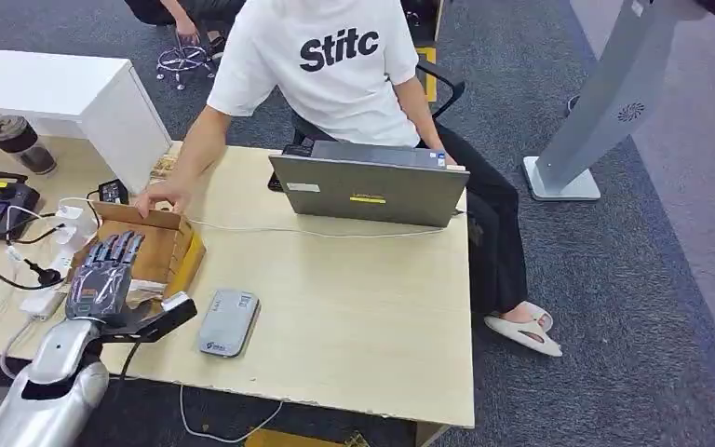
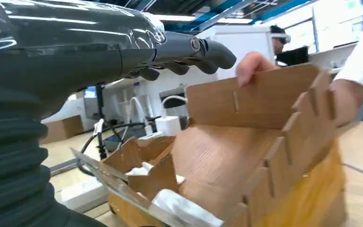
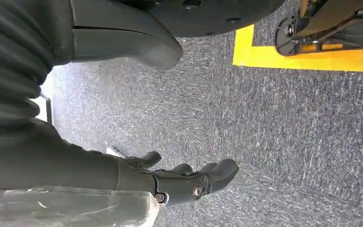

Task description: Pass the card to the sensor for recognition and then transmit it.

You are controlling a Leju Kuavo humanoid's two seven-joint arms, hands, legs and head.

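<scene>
Hovering over cardboard box (image 1: 163,244), left hand (image 1: 104,272) fingers (image 1: 121,250) spread, empty; person's shirt (image 1: 326,56) reads "Stitc".

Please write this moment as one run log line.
left robot hand: open, over cardboard box | right robot hand: open, hanging | person's hand: on box

The robot's left arm (image 1: 51,372) is a smooth silver shell built of rounded sections, ending in a left hand (image 1: 107,275) with dark grey segmented fingers (image 1: 116,250) and a thick black wrist camera. Close up, each wrist wears a dark grey ribbed cover (image 2: 9,161), and the glossy back of the hand catches the ceiling lights. The right hand (image 3: 170,182) is the same dark grey, with a small round silver screw (image 3: 198,190) at a finger pivot and clear plastic film (image 3: 71,205) wrapped along the wrist.
</scene>
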